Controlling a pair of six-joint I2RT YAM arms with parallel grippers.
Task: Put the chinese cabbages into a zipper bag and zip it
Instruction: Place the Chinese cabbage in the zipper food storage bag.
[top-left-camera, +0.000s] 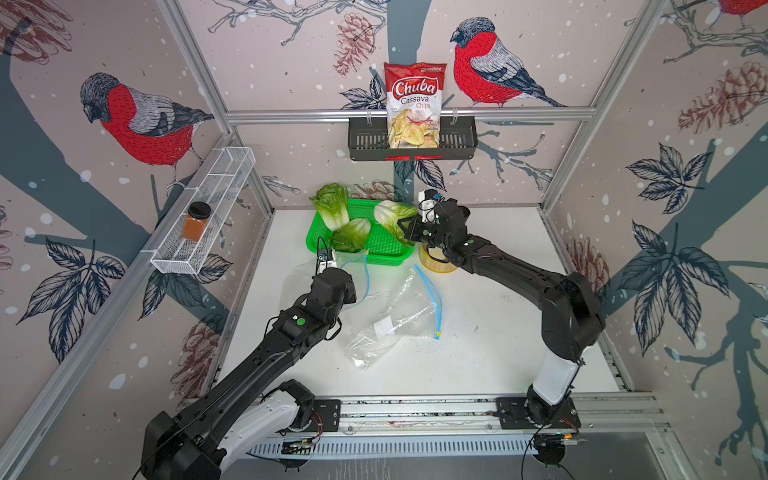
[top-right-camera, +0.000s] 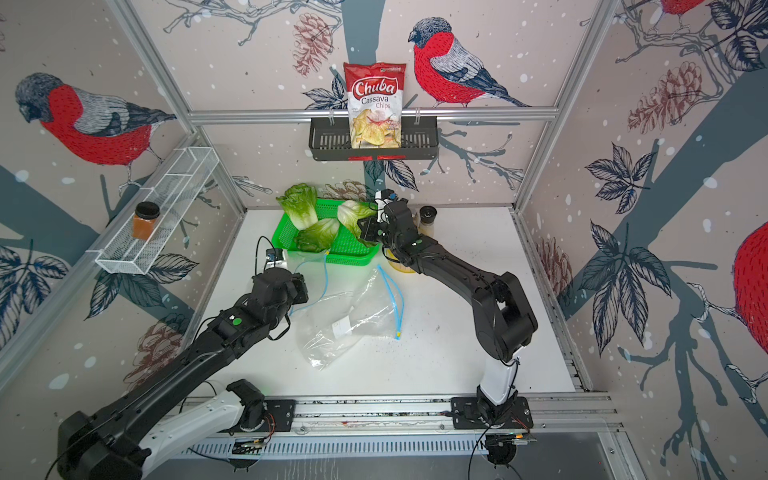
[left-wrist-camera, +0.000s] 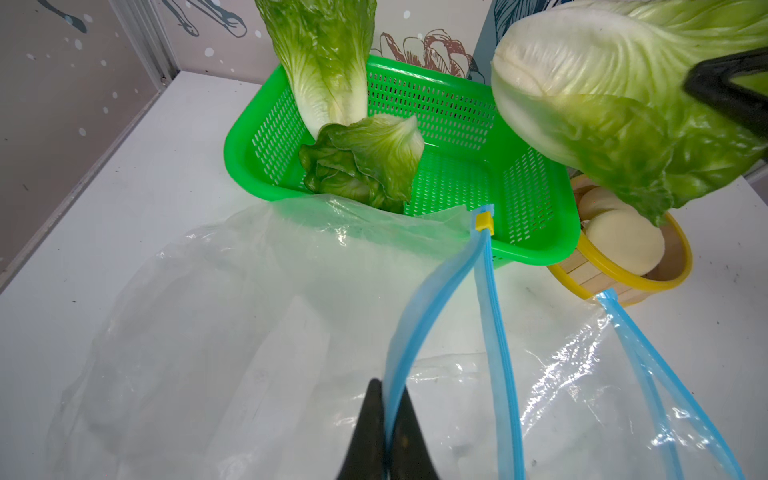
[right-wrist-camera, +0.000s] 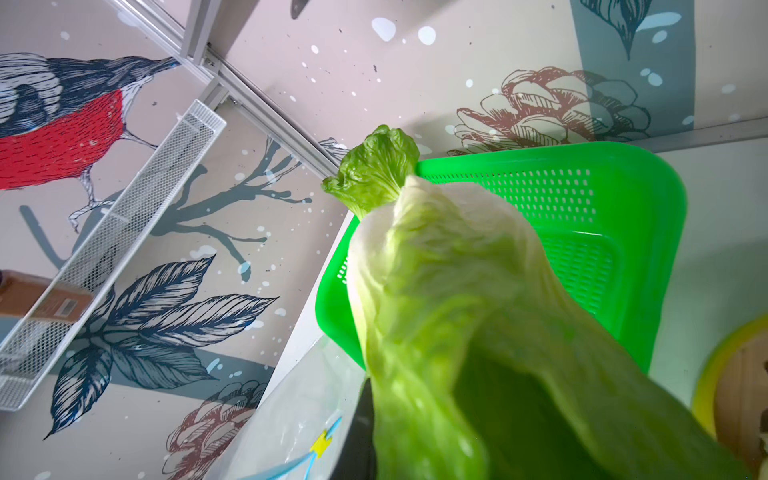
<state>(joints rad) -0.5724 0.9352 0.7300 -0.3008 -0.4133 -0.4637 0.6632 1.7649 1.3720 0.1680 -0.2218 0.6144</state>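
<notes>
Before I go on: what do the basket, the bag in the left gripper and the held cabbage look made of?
Basket: rigid moulded plastic, glossy bright green, walls pierced with slots.
Bag: thin clear plastic film, creased and glinting, with a blue zip strip and yellow slider.
Cabbage: waxy sheen and even colour suggest soft imitation, but real leaf is possible.

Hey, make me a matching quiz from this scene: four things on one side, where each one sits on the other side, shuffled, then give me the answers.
Things:
1. chips bag
2. spice jar
3. lifted cabbage
4. blue zip edge

Places:
A. in the white wire shelf
B. gripped by the right end effector
C. pinched in the left end effector
D. in the black wall basket

Pairs: 1-D, 2-A, 3-B, 4-C
</notes>
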